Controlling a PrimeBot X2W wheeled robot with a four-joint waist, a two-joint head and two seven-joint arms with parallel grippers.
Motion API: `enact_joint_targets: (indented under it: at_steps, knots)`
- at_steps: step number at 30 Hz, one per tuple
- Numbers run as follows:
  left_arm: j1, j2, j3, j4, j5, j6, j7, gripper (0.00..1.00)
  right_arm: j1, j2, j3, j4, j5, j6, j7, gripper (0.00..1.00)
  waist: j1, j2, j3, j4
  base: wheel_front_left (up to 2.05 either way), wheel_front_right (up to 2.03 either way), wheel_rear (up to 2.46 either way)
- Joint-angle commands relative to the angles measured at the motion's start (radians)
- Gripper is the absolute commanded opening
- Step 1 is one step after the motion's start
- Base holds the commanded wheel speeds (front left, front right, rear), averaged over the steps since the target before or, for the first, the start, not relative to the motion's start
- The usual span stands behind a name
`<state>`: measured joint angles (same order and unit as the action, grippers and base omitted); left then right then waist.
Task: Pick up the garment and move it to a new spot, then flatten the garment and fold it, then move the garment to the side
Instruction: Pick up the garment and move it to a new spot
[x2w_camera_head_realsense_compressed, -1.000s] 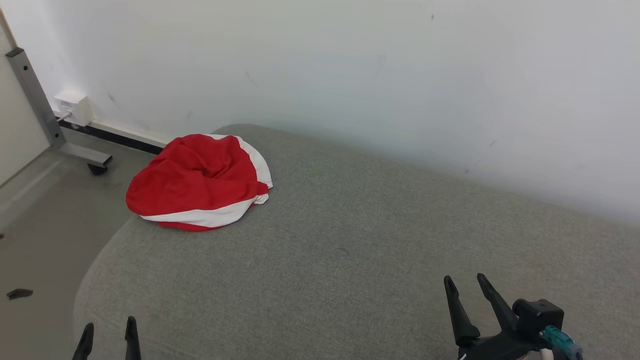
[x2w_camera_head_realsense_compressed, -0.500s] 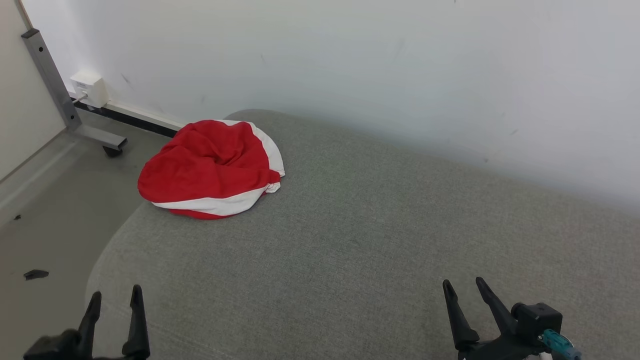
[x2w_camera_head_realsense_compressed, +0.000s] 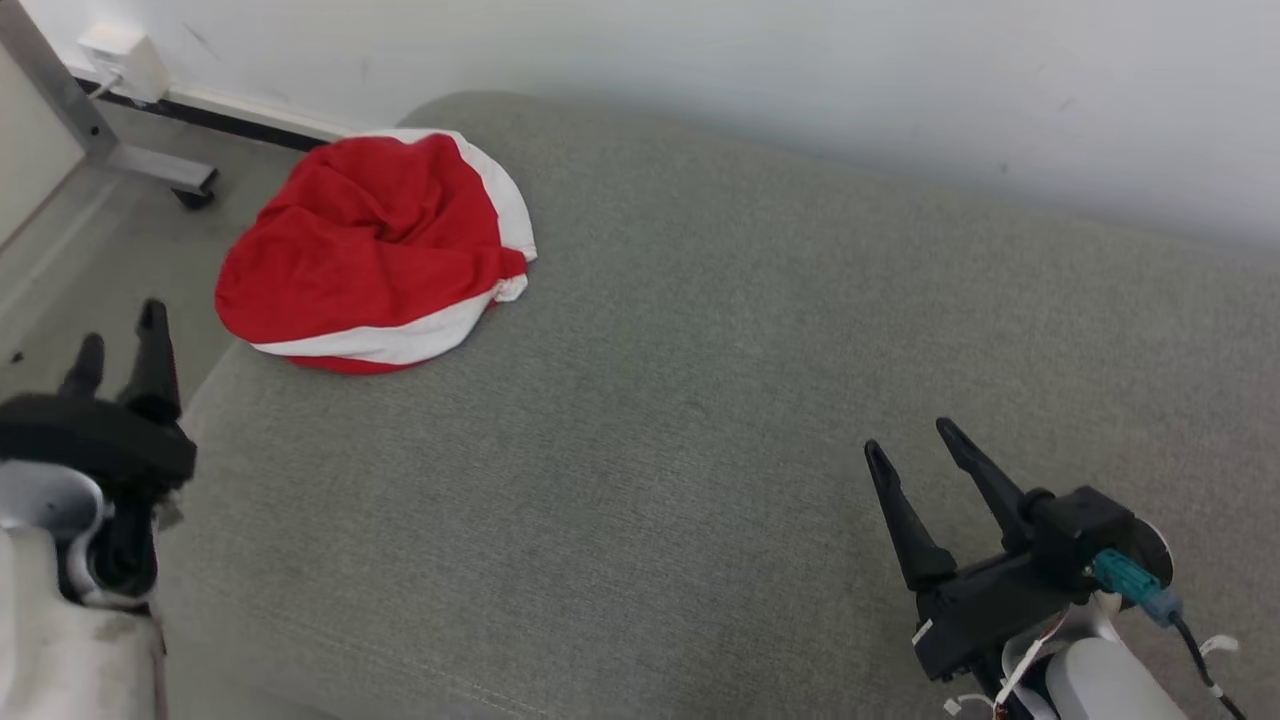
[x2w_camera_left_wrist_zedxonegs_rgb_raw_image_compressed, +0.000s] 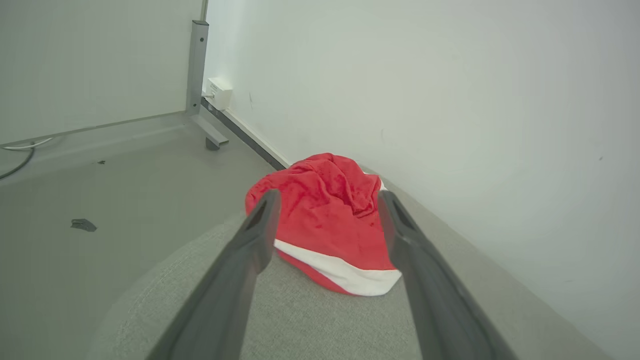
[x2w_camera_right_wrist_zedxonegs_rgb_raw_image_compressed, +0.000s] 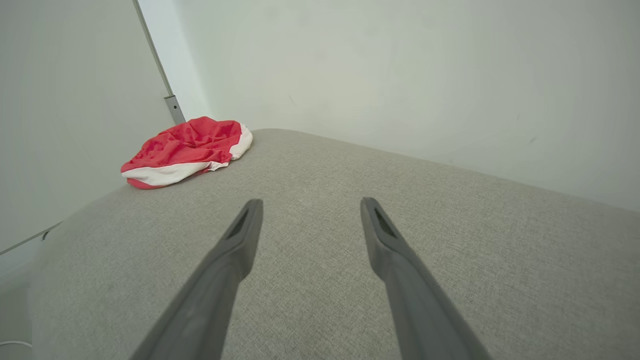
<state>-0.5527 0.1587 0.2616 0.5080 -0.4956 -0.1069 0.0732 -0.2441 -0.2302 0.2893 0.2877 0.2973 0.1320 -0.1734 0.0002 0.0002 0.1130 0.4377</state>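
Premises: a bare test room or lab rather than a furnished home. Evidence: a plain white wall (x2w_camera_head_realsense_compressed: 800, 60), scuffed, with dark skirting (x2w_camera_head_realsense_compressed: 230, 118); a hard grey floor (x2w_camera_head_realsense_compressed: 110, 240); a surface-mounted socket box (x2w_camera_head_realsense_compressed: 112, 47) with a lead plugged in; a grey metal frame leg (x2w_camera_head_realsense_compressed: 60, 95) on a caster (x2w_camera_head_realsense_compressed: 192, 198); a loose cable (x2w_camera_left_wrist_zedxonegs_rgb_raw_image_compressed: 27, 144) on the floor. Domestic items seen: a grey cloth-covered table top and a red and white garment (x2w_camera_head_realsense_compressed: 360, 250).

Soft, even, bright light throughout, with faint shadows. Wrist views bulge toward their edges. In the head view, the left tool (x2w_camera_head_realsense_compressed: 121, 325) is slightly blurred at 9 o'clock.
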Motion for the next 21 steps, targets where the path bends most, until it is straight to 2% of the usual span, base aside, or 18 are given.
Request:
enact_joint_targets:
  at_steps: [1,3,8,15,21]
  knots:
    - [-0.047,0.006,0.011,0.019,-0.023,0.006,0.025,1.0,-0.02,-0.016,0.004,-0.022,-0.007,-0.002,0.012,1.0,-0.0002,-0.0002,0.209,-0.141,0.0,0.0,0.0]
    - [-0.114,0.024,0.018,0.047,-0.047,0.004,0.069,1.0,-0.034,-0.028,0.008,-0.061,-0.01,-0.002,0.024,1.0,-0.0002,-0.0002,0.255,-0.165,0.0,0.0,0.0]
    - [-0.247,0.082,0.075,0.099,-0.12,0.058,0.189,1.0,-0.077,-0.036,0.014,-0.153,-0.021,-0.002,0.047,1.0,-0.0002,-0.0002,0.365,-0.24,0.0,0.0,0.0]
    - [-0.344,0.123,0.147,0.125,-0.222,0.177,0.41,1.0,-0.106,-0.042,0.007,-0.237,-0.037,-0.002,0.052,1.0,-0.0002,-0.0002,0.467,-0.315,0.0,0.0,0.0]
    - [-0.314,0.161,0.158,0.1,-0.206,0.264,0.49,1.0,-0.086,-0.024,-0.014,-0.267,-0.054,-0.002,0.043,1.0,-0.0002,-0.0002,0.504,-0.366,0.0,0.0,0.0]
